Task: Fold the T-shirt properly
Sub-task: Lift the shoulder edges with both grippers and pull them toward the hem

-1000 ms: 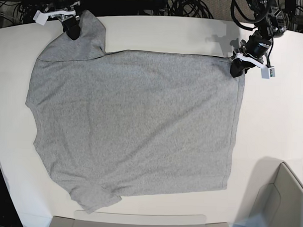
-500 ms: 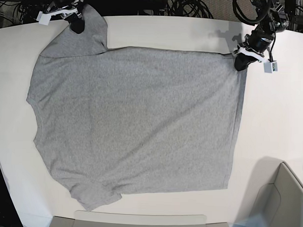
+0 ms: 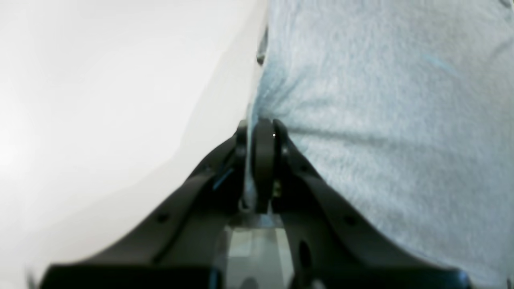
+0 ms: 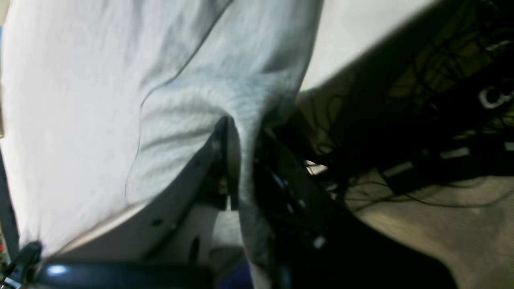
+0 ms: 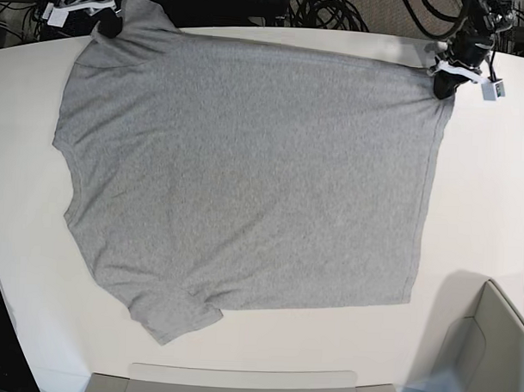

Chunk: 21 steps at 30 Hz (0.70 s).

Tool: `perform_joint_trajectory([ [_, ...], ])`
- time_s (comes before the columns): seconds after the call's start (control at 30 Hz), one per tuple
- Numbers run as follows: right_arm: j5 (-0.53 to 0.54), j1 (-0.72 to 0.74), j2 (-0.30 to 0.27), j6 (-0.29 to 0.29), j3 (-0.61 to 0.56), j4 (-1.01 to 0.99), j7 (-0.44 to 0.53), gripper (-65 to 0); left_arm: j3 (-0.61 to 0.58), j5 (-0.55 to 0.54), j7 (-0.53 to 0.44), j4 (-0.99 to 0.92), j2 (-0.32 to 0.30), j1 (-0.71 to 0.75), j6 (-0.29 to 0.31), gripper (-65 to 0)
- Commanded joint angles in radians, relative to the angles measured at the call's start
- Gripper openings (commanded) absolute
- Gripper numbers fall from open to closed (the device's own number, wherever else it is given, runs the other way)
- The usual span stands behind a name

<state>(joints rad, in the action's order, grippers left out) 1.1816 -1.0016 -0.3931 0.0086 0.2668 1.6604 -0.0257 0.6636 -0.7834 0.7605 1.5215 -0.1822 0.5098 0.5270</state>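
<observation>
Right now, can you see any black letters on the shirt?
No, the T-shirt lies spread on the white table with only plain grey fabric showing, no lettering anywhere.

The T-shirt lies spread flat across the desk; the right gripper and left gripper pinch its far corners at the desk's far edge.
</observation>
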Motion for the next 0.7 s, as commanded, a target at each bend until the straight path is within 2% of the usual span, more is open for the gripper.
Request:
perform_joint_trajectory([
  [0.0, 0.002, -0.018, -0.010, -0.011, 0.018, 0.011, 0.017, -65.0, 0.015, 0.034, 0.011, 0.032, -0.007, 0.026, -0.023, -65.0],
  [0.1, -0.019, -0.016, -0.014, -0.009, 0.029, 0.019, 0.017, -65.0, 0.012, 0.034, 0.011, 0.092, -0.007, 0.037, -0.025, -65.0],
  [0.2, -0.122, 0.016, -0.008, -0.017, 0.027, 0.074, 0.011, -65.0, 0.011, 0.034, 0.011, 0.107, -0.007, 0.034, -0.031, -65.0],
  [0.33, -0.245, 0.046, 0.035, -0.031, 0.029, 0.157, 0.011, -65.0, 0.014, 0.035, 0.012, 0.147, -0.007, 0.010, -0.034, -65.0],
  [0.5, -0.317, 0.076, 0.043, -0.097, 0.022, 0.226, 0.010, -65.0, 0.011, 0.035, 0.012, 0.208, -0.007, 0.005, -0.112, -65.0],
  [0.67, -0.360, 0.089, 0.044, -0.109, 0.019, 0.241, 0.010, -65.0, 0.012, 0.035, 0.044, 0.215, -0.012, -0.036, -0.124, -65.0],
])
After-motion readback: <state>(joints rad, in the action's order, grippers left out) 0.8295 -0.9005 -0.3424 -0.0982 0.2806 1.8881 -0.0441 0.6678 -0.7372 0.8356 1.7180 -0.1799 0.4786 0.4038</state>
